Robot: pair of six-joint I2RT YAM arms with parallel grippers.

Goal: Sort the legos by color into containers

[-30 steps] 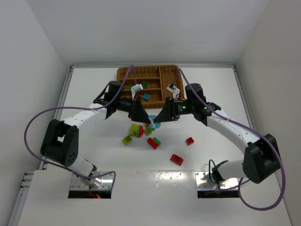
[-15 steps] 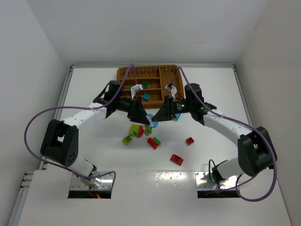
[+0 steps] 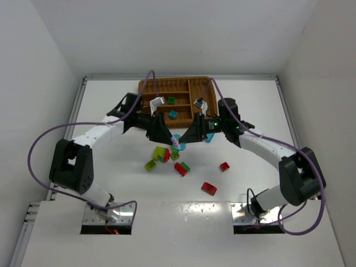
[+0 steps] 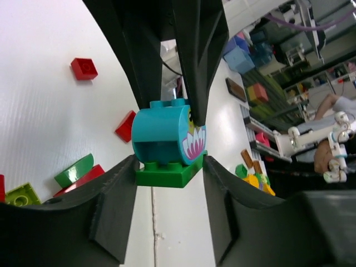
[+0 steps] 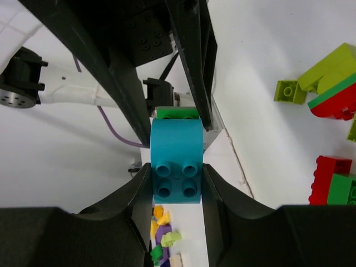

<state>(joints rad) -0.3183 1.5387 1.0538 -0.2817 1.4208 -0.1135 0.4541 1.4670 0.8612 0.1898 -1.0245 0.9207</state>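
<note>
Left gripper [image 4: 169, 165], clamping the green plate [image 4: 167, 178], is edging toward the far edge of the table [image 3: 111, 167]. Right gripper [image 5: 176, 169] is clamping the flower-printed cyan brick [image 5: 176, 142].

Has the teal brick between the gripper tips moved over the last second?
Barely. The teal brick, stacked on a green plate, has stayed nearly in place.

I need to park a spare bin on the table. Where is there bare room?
Bare: the table left of the wicker tray, and right of it. Crowded: the middle, where the left gripper and right gripper meet over the loose bricks, with two red bricks to their right.
</note>
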